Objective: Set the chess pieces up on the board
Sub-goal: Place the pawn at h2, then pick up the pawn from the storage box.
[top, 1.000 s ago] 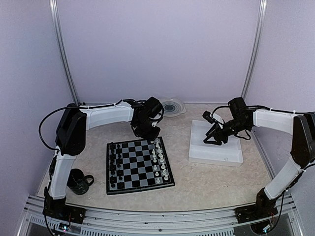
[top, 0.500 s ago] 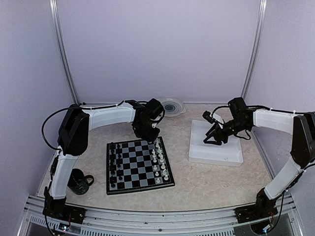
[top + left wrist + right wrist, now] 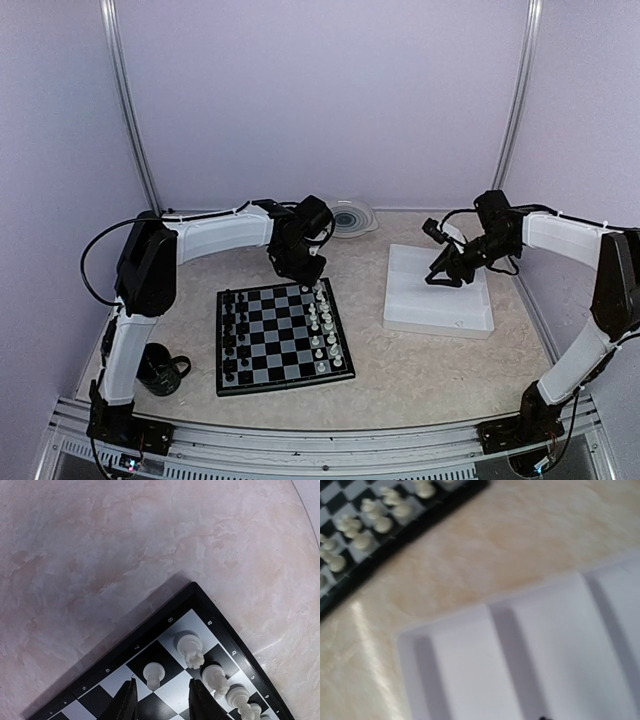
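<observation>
Board (image 3: 283, 335) lies on tabletop (image 3: 420, 372), nearer left arm. Black pieces (image 3: 236, 335) stand in two columns at its left side, white pieces (image 3: 322, 322) at its right side. Left hand (image 3: 161, 702) hovers low over far right corner of board, fingers apart. White pawn (image 3: 153, 675) stands in gap at fingertips and seems to touch neither. Right hand (image 3: 447, 272) hangs over white tray (image 3: 437, 308), well apart from board; fingers apart.

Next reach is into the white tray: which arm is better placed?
Right. The right hand hangs over the tray. The left hand is off at the board's far corner, open at a white pawn.
</observation>
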